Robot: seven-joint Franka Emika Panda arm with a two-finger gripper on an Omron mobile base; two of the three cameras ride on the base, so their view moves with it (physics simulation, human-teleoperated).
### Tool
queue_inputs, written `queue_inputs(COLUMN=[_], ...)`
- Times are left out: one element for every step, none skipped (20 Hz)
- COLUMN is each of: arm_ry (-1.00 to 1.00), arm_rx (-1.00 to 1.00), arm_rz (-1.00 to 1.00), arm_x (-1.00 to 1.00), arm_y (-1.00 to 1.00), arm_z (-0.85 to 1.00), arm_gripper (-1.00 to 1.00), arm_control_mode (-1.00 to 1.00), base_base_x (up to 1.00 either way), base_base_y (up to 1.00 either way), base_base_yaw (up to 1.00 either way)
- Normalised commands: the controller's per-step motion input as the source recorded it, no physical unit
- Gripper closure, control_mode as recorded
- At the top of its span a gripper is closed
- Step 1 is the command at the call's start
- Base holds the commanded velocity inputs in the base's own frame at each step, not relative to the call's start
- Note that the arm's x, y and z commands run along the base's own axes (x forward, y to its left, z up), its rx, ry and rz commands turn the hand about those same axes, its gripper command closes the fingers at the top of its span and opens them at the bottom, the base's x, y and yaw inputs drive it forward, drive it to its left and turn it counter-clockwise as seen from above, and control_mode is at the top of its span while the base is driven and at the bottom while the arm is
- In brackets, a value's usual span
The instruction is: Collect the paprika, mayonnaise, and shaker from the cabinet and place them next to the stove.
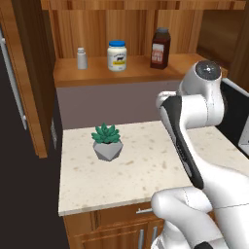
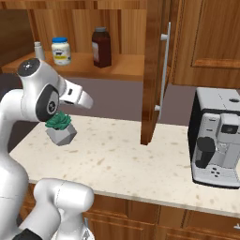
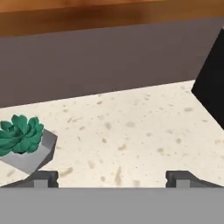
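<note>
Paprika point(image 1: 160, 48), mayonnaise point(image 1: 117, 55) and shaker point(image 1: 81, 59) stand on the cabinet point(image 1: 126, 73) shelf; gripper point(image 3: 112, 178) spread wide above the table point(image 3: 131, 131)

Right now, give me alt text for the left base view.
An open brown wooden wall cabinet holds a small pale grey shaker, a blue-lidded white mayonnaise jar and a dark red-brown paprika bottle. Below, a green succulent in a grey pot sits on a speckled counter.
</note>
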Motion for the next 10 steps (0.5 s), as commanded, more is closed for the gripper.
queue_inputs(arm_ry=[-0.50,-0.50,-0.46,-0.45,-0.45,-0.48,-0.48,-0.46,-0.43,-0.44], arm_rx=[-0.13,-0.12,-0.09,-0.06,-0.03,-0.03,-0.03,-0.05,-0.08,-0.09], arm_rz=[-0.23,-0.21,-0.15,-0.10,-0.05,-0.01,0.00,0.00,0.00,0.00], arm_x=[-0.04,-0.01,0.00,0.00,0.02,0.03,0.04,0.10,0.14,0.11], arm_y=[-0.01,-0.01,-0.07,-0.08,-0.09,-0.12,-0.11,-0.06,-0.08,-0.13], arm_z=[0.62,0.66,0.78,0.92,0.95,0.91,0.91,0.93,0.98,0.95], arm_gripper=[-1.00,-1.00,-1.00,-1.00,-1.00,-1.00,-1.00,-1.00,-1.00,-1.00], arm_control_mode=[-1.00,-1.00,-1.00,-1.00,-1.00,-1.00,-1.00,-1.00,-1.00,-1.00], base_base_x=[0.00,0.00,0.00,0.00,0.00,0.00,0.00,0.00,0.00,0.00], base_base_y=[0.00,0.00,0.00,0.00,0.00,0.00,0.00,0.00,0.00,0.00], base_base_yaw=[0.00,0.00,0.00,0.00,0.00,0.00,0.00,0.00,0.00,0.00])
